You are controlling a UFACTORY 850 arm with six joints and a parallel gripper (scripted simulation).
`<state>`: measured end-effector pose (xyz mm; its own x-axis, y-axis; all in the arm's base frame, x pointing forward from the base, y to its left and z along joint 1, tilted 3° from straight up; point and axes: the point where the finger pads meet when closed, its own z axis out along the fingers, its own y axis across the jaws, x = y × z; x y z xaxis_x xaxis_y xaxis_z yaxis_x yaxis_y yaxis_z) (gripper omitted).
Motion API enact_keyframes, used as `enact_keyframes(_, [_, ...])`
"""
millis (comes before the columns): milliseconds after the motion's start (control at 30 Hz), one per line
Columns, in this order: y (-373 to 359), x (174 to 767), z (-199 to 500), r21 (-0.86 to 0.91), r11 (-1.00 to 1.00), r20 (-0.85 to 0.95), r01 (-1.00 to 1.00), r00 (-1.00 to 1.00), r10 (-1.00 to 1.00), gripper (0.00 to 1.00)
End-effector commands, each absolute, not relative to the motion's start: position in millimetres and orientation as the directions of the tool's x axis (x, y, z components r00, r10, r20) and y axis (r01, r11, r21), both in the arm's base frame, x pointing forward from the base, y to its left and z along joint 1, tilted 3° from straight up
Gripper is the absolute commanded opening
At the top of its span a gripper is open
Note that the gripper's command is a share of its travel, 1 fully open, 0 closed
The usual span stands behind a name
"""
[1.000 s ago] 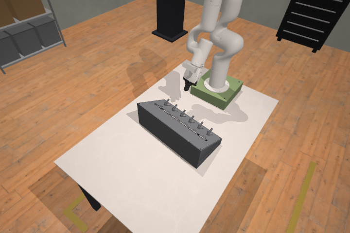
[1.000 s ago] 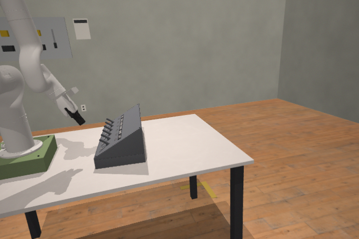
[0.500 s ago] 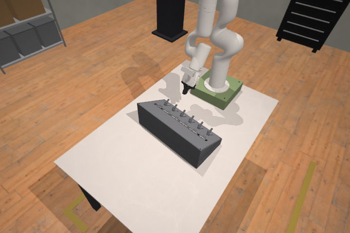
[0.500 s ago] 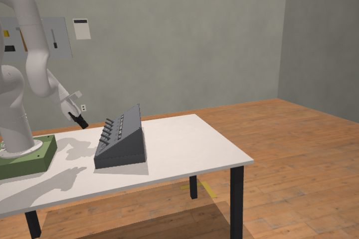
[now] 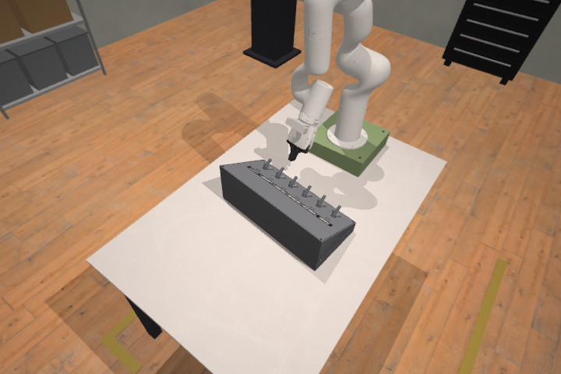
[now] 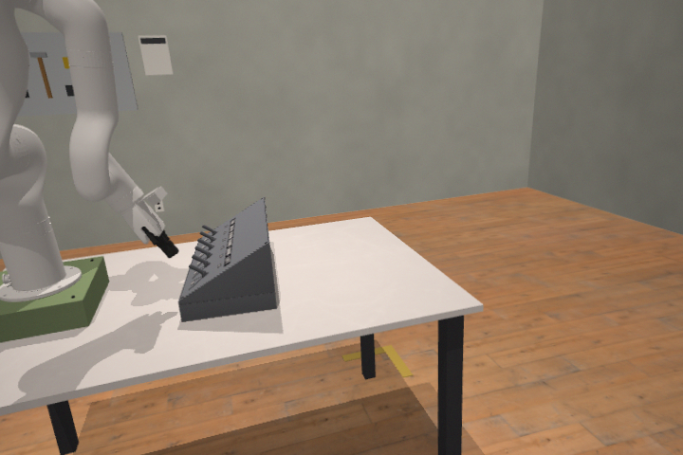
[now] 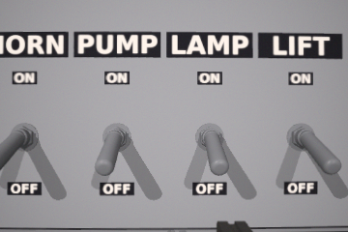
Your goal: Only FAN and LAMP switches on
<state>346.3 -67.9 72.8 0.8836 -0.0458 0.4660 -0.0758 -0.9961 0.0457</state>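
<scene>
A dark grey wedge-shaped console (image 5: 272, 209) (image 6: 234, 279) stands on the white table (image 5: 202, 273) (image 6: 353, 268) with a row of toggle levers on its sloped face. The wrist view shows four labelled switches: HORN (image 7: 10, 150), PUMP (image 7: 109, 152), LAMP (image 7: 215, 152) (image 5: 280, 171) and LIFT (image 7: 317, 150) (image 5: 267, 164). All four levers point down toward OFF. The FAN switch is outside the wrist view. My gripper (image 5: 293, 155) (image 6: 169, 250) (image 7: 232, 225) is shut and empty. It hovers just in front of the console's face, below the LAMP lever, not touching it.
The arm's green base block (image 5: 356, 154) (image 6: 41, 311) sits on the table behind the console. On the floor around the table are a grey shelf rack (image 5: 33, 65), a black pillar (image 5: 272, 30) and a black ladder-like rack (image 5: 497, 30).
</scene>
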Motion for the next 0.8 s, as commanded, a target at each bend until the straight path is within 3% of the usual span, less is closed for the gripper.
enact_keyframes(0, [-69, 356, 58, 0.046, -0.996, 0.469, -0.076, 0.882, -0.046, 0.00])
enact_keyframes(767, [-71, 368, 35, 0.046, -0.996, 0.469, -0.076, 0.882, -0.046, 0.00])
